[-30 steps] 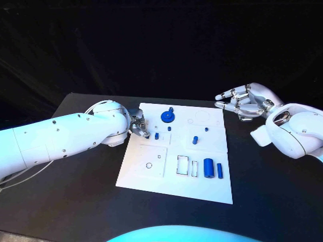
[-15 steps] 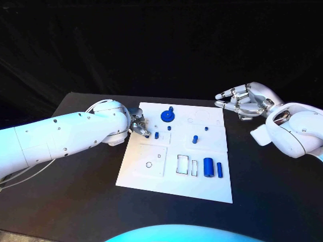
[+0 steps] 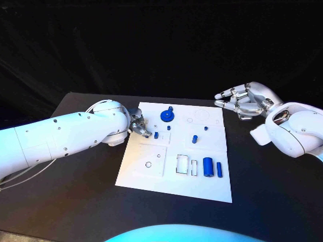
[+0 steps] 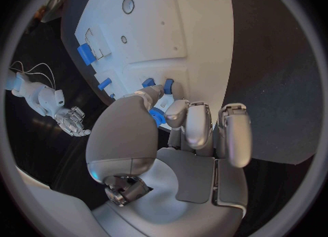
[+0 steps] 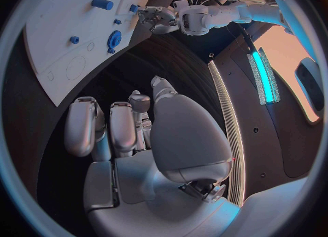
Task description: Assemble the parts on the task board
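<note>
- The white task board (image 3: pixel 143 174) lies flat in the middle of the black tabletop (image 3: pixel 74 201), its long sides running away from the robot.
- At the board's far end a blue gear-shaped part (image 3: pixel 166 116) sits on the board, with a small blue knob just beyond it.
- Two small blue pegs (image 3: pixel 195 139) stand near the middle of the board; a third, tinier one (image 3: pixel 169 127) stands a little farther back.
- Along the near right part of the board are rectangular recesses: an outlined frame (image 3: pixel 182 164), a narrow slot beside it, then a fat blue cylinder (image 3: pixel 207 166) and a thinner blue cylinder (image 3: pixel 220 169) lying side by side.
- The square panel on the near left holds a small dark ring (image 3: pixel 149 164) and a smaller hole beside it.
- The left hand (image 3: pixel 138 125) is at the board's left edge, fingers bent down over it; in the left wrist view its fingertips (image 4: pixel 158 94) close round a small blue piece (image 4: pixel 160 113) above the board's surface, with another short blue peg (image 3: pixel 156 135) just beside.
- The right hand (image 3: pixel 241 103) hangs above the tabletop off the board's far right corner, fingers loosely curled and apart, holding nothing.
</note>
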Robot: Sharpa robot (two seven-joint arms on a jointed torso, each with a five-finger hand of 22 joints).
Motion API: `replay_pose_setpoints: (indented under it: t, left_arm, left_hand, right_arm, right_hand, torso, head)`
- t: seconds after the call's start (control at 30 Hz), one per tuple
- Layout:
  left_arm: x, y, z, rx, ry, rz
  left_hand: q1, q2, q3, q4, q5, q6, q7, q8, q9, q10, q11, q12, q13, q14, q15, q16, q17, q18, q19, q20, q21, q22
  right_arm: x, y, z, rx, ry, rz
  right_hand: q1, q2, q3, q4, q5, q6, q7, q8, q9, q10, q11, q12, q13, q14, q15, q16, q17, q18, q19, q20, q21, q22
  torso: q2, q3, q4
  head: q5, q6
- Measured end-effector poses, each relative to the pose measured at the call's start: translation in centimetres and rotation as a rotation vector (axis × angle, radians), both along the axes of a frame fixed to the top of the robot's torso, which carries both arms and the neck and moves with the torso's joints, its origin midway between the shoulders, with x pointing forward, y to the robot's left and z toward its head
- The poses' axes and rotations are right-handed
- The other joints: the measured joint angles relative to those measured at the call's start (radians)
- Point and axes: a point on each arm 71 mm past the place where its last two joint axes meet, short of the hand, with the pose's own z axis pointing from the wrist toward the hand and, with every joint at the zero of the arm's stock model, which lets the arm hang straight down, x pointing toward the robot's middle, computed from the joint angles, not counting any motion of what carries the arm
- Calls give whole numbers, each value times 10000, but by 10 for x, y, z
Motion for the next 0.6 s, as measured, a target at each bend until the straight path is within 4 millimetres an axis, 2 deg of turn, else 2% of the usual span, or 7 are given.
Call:
replay_pose_setpoints:
  t: [0.17, 0.3, 0.6]
  left_arm:
    - [0, 1, -1, -10, 35, 44]
    - [1, 2, -1, -10, 61, 97]
    - [3, 4, -2, -42, 76, 224]
  left_hand:
    - [39, 39, -390, 113, 0, 33, -33, 4, -36, 0, 0, 0, 25, 0, 0, 0, 0, 0, 0, 0, 0, -1]
    - [-13, 93, -803, 264, 1, 51, -51, -41, -61, 0, 0, 0, 27, 0, 0, 0, 8, 1, 0, 0, 0, -1]
    - [-53, 131, -1343, 488, 1, 86, -16, -42, -102, 0, 0, 0, 37, 0, 1, 0, 8, 1, 0, 0, 0, -1]
  right_arm:
    - [0, 0, 0, 4, -5, -1]
    - [0, 0, 0, 10, -7, -2]
    - [0, -1, 0, 16, -11, -8]
  right_hand:
    - [-405, 37, -172, 156, 0, 0, 0, 0, 0, 0, 0, 0, -10, 0, 0, -39, 21, 0, 0, 0, -55, 0]
    - [-643, 91, -323, 145, 0, 0, 0, 0, -10, 1, 1, 0, -11, 0, 0, -39, 39, 0, 0, 0, -93, -1]
    - [-740, 172, -399, 121, 0, 0, 0, 0, -9, 2, 2, 0, -10, 0, 0, -93, 41, 0, 0, 0, -94, -2]
  torso:
    - [0, -1, -5]
    - [0, -1, -5]
    - [0, -1, -1]
  head:
    - [-12, 7]
    - [-12, 16]
    - [-18, 52]
